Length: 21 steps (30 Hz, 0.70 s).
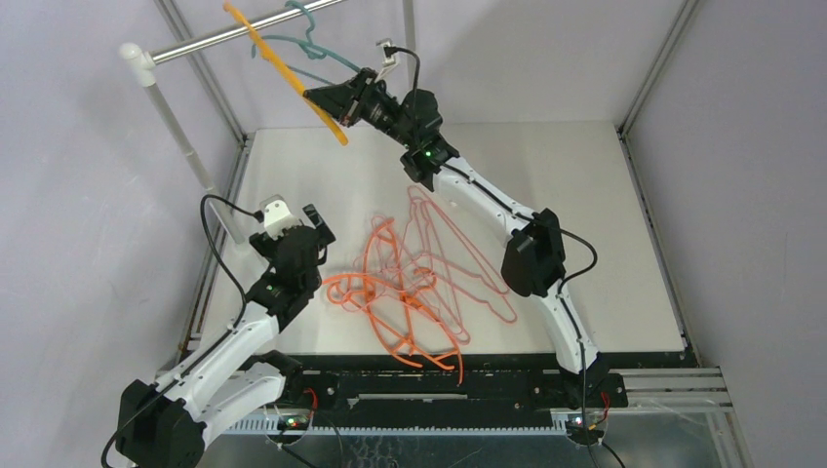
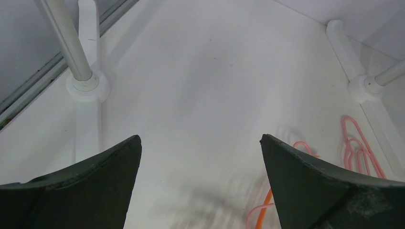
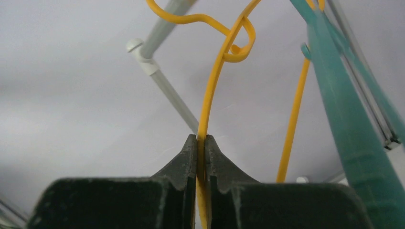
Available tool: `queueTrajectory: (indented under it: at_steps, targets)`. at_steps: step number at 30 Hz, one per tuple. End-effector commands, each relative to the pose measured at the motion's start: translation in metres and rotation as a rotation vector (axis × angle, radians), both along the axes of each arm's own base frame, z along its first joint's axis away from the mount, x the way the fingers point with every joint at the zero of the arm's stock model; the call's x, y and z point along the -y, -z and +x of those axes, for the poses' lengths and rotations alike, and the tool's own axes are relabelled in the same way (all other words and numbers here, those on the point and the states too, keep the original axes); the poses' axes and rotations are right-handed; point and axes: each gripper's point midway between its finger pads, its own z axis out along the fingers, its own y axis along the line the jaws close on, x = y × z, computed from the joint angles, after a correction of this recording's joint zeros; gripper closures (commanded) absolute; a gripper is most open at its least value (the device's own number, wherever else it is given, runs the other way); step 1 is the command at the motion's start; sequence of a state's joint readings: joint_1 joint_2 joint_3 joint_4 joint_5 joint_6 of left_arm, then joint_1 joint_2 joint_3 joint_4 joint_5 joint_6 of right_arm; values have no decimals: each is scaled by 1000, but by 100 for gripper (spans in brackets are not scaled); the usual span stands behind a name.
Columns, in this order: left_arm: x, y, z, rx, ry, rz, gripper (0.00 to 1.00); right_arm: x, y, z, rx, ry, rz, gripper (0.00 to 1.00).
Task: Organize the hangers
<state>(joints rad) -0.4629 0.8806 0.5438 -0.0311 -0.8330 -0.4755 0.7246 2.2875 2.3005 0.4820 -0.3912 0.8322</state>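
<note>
Up at the silver rail point(image 1: 210, 41), the right gripper point(image 1: 330, 100) is raised off the table point(image 1: 585, 195), its jaws clamped on the wire of the yellow-orange hanger point(image 1: 288, 76). The right wrist view confirms this: both dark fingers point(image 3: 184, 157) press flat against the yellow wire point(image 3: 210, 95), with no gap showing either side.

That hanger runs steeply tilted, its upper end crossing the rail and its lower end sticking out just below the gripper. Its hook curls close around the rail (whether it actually bears on the rail, I cannot tell).

The teal hanger point(image 1: 293, 41) hangs from the rail just beside the yellow-orange one, on the side away from the white post point(image 1: 171, 117). In the right wrist view its teal bar point(image 3: 334, 95) fills the right side.

Well below the rail, the orange hangers point(image 1: 390, 322) lie flat on the table in a tangled pile. The pale pink hangers point(image 1: 468, 263) overlap them on the side farther from the post.

The left gripper point(image 1: 320, 226) sits low, near the foot of the post. Its jaws are spread wide with nothing between them, the table, some hangers and parts of the rack showing in its wrist view point(image 2: 200, 138).
</note>
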Motion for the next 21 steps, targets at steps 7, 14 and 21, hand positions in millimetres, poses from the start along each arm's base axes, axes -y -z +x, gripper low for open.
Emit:
queueTrajectory:
  at_steps: [7,14,21]
  targets:
    - [4,-1,1,25,9,-30,0,19,-14,22,-9,112,71,100]
    - [3,-1,1,26,4,-24,1,32,-14,15,-11,107,68,64]
    - [1,-2,0,27,-2,-19,0,60,-11,-6,-1,213,11,15]
